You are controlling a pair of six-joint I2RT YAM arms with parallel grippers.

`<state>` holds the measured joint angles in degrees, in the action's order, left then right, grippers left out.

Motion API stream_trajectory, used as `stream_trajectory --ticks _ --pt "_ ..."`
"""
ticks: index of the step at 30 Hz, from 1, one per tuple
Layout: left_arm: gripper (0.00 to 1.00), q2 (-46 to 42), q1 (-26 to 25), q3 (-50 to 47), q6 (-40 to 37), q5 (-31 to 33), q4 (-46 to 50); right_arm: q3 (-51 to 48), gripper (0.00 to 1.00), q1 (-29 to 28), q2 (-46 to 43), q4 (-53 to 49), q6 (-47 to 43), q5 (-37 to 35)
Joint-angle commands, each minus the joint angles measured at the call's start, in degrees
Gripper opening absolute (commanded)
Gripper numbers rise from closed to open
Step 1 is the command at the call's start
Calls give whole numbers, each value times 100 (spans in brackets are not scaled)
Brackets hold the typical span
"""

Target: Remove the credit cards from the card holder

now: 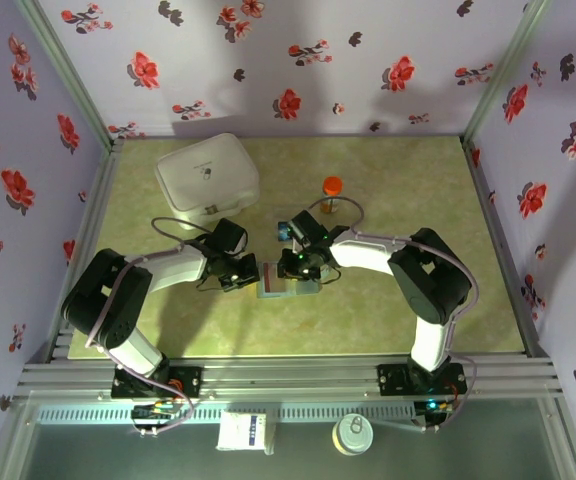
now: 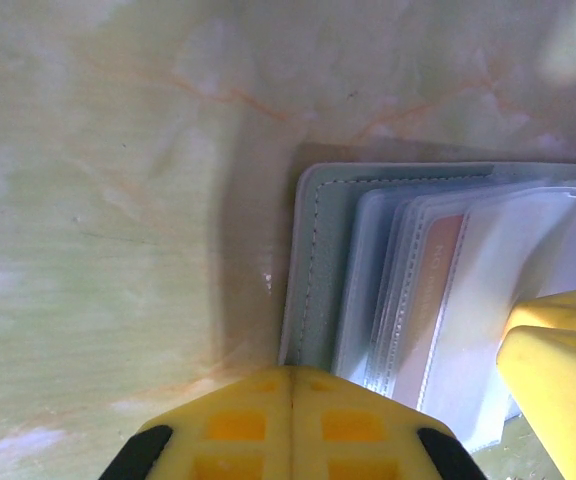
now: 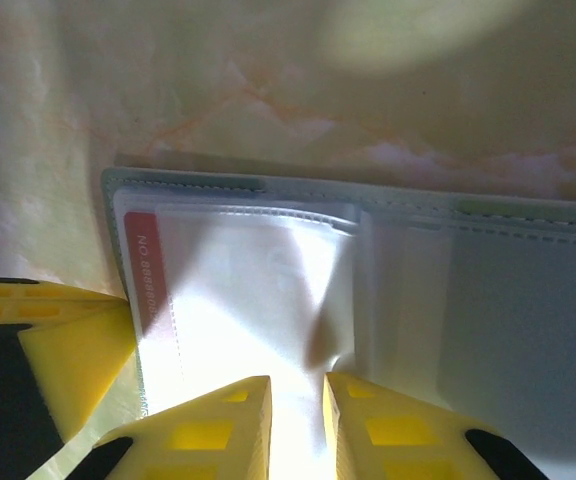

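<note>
both grippers at the open card holder

card holder (image 1: 286,287) lies open on the table (image 1: 418,310), between the grippers. red card (image 3: 142,265) sits in a clear sleeve (image 3: 258,290). left gripper (image 2: 290,400) is clenched at the holder's edge. right gripper (image 3: 296,400) has its fingers a slit apart over the sleeve, can't tell if pinching. left arm (image 1: 158,270) and right arm (image 1: 388,255) bend inward, wrists tipped down.

The card holder (image 1: 286,281) lies open and flat in front of me, about midway between left and right. Its slate grey-blue stitched cover is underneath and its clear plastic sleeves (image 3: 258,290) are stacked on top. One red credit card (image 3: 145,268) with white lettering sits inside a sleeve, visible along one sleeve edge.
</note>
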<state>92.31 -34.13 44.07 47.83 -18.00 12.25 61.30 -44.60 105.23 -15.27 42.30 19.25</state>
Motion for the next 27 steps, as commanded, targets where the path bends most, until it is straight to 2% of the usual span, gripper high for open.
stream_trajectory --ticks 1,9,14,21,27 --pt "3 117 -37 74 -34 80 239 -140 21 39 -86 -143 -113 -90" --pt "4 -282 -50 232 59 78 359 -283 19 129 -54 78 -65 75" --pt "10 -479 -143 336 203 42 354 -445 19 179 -96 314 22 213" --pt "20 -252 -304 454 513 -305 -77 -756 19 318 -120 920 259 580" --pt "27 34 -349 455 618 -276 -96 -959 19 419 -154 1228 373 768"
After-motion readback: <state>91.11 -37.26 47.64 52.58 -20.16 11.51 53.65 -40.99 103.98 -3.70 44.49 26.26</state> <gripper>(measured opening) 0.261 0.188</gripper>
